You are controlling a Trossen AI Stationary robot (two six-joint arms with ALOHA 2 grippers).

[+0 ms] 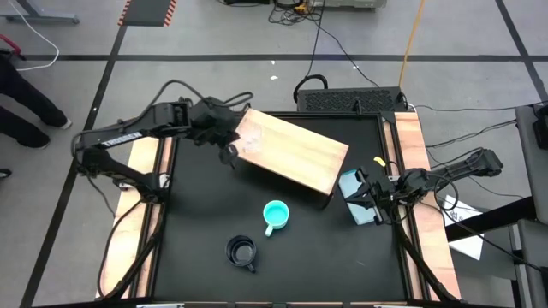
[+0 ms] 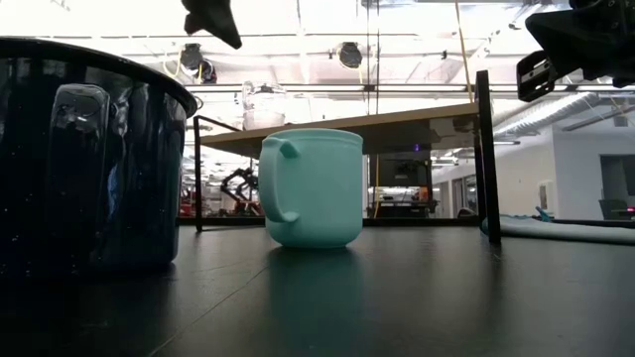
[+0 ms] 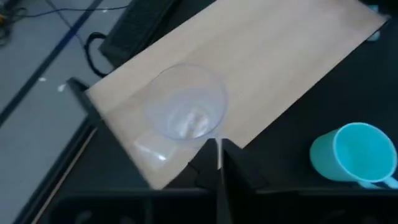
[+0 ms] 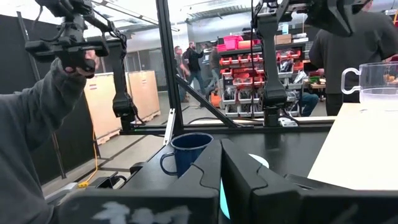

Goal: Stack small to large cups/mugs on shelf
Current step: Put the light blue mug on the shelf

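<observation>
Three cups — one clear (image 1: 249, 137), one turquoise (image 1: 275, 216), one black (image 1: 241, 252); one wooden shelf (image 1: 300, 158); one light-blue flat item (image 1: 353, 190) — two arms.

The black mug (image 2: 84, 159) is cut off by the low view's left edge.

Clear plastic cup (image 3: 185, 112) on pale wood shelf (image 1: 295, 152) — glossy black mug (image 2: 84, 159), matt turquoise mug (image 2: 311, 186).

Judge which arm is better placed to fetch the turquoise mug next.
Probably the left. The left gripper hangs beside the shelf, nearer the turquoise mug; the right gripper waits over the light-blue item.
</observation>
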